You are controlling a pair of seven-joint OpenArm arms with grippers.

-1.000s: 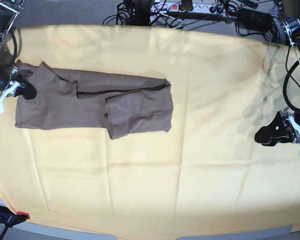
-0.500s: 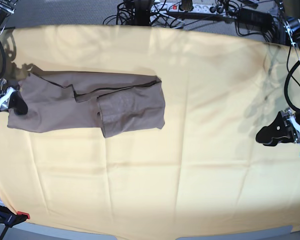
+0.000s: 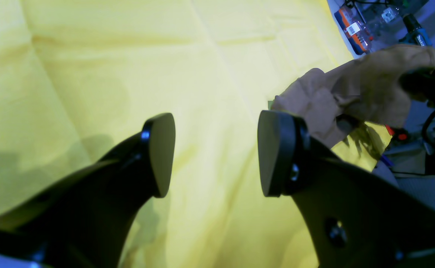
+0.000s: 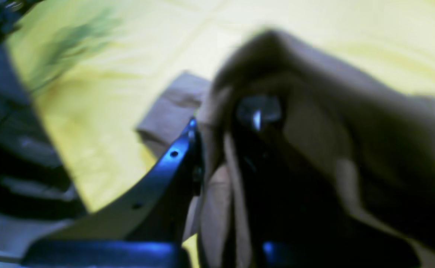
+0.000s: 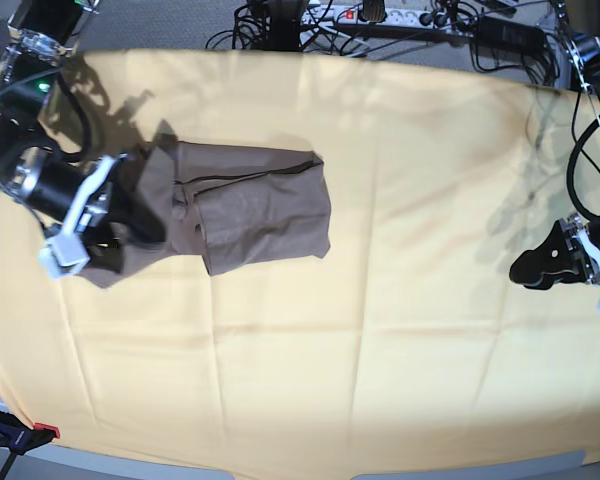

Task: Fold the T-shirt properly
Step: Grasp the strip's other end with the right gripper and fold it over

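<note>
lifting the left end of the t-shirt (image 5: 250, 200) is what the right gripper (image 5: 130, 215) appears to be doing: its jaws are pinched on the brown fabric, which drapes over them in the right wrist view, though that view is blurred. the shirt lies on the far left part of the yellow cloth (image 5: 380, 300), already narrowed into a band, with its right portion flat and its left end raised and bunched around the gripper.

the main risk, as i judge it, is that the thin fabric slips out of the pinch partway through the fold, so the lifted end drops short and lands crooked. the hold looks bunched and not on a clean edge, so the fold line could come out slanted or the layers underneath could drag and open the earlier folds. pulling too low across the table could also catch and wrinkle the yellow cloth under the shirt.

the left gripper (image 3: 210, 154) hangs over bare cloth at the right side, well apart from the shirt, its pads spread wide with nothing between them, so it cannot steady the flat part.

no writing on the shirt can be read. in the left wrist view a blue tool (image 3: 418, 33) at the far edge carries lettering too small to make out.
</note>
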